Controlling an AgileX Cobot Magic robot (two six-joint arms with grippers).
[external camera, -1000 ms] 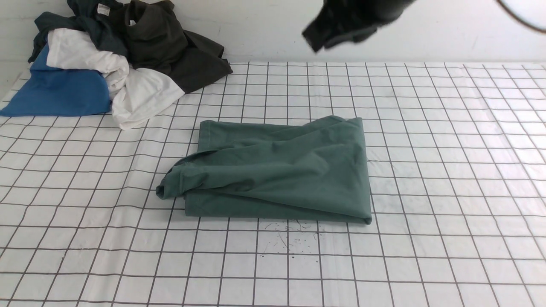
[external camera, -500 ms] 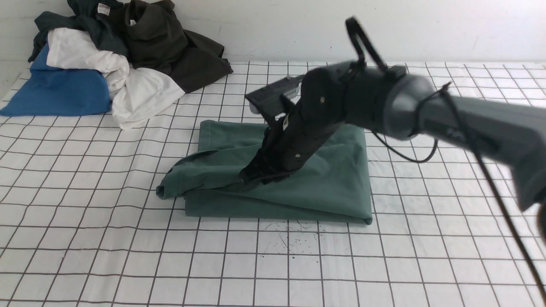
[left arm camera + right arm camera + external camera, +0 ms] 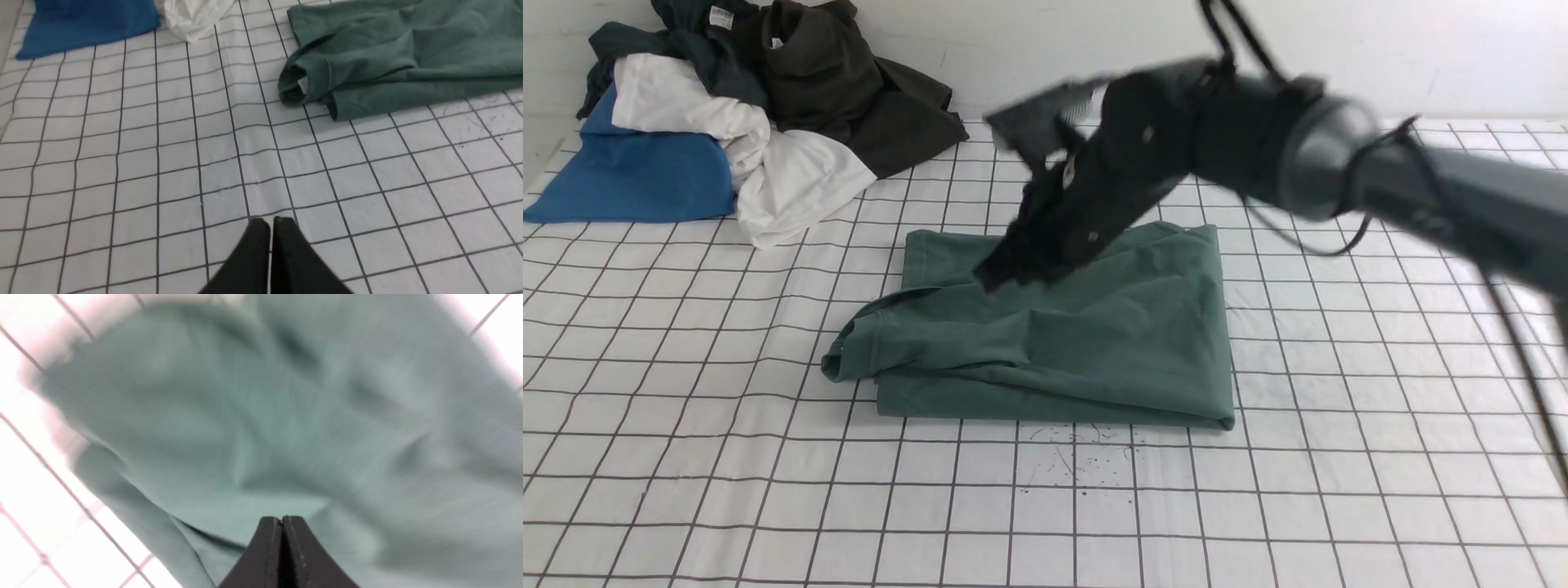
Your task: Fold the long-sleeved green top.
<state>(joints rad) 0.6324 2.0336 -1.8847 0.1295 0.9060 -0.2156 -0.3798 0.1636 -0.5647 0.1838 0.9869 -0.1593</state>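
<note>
My right fingers [image 3: 992, 276] are pressed together with nothing between them, poised over the middle of the green long-sleeved top [image 3: 1094, 343]. The wrist view is too blurred to tell me whether the tips [image 3: 278, 524] are touching the cloth. My left fingers [image 3: 265, 228] are closed as well, empty, hanging over bare desk [image 3: 122, 163] well short of the garment.

The top lies mid-desk in a rough folded rectangle, with its collar end [image 3: 845, 359] bulging out at the near-left corner. My worry is drag: closed tips that skim or press the upper layer could ruck it and pull the fold open, or shove the whole bundle across the gridded cover. Closed like this they cannot pinch either, so any tidying of that collar means opening first. The clothes pile [image 3: 727, 122] is far enough off not to snag.
</note>
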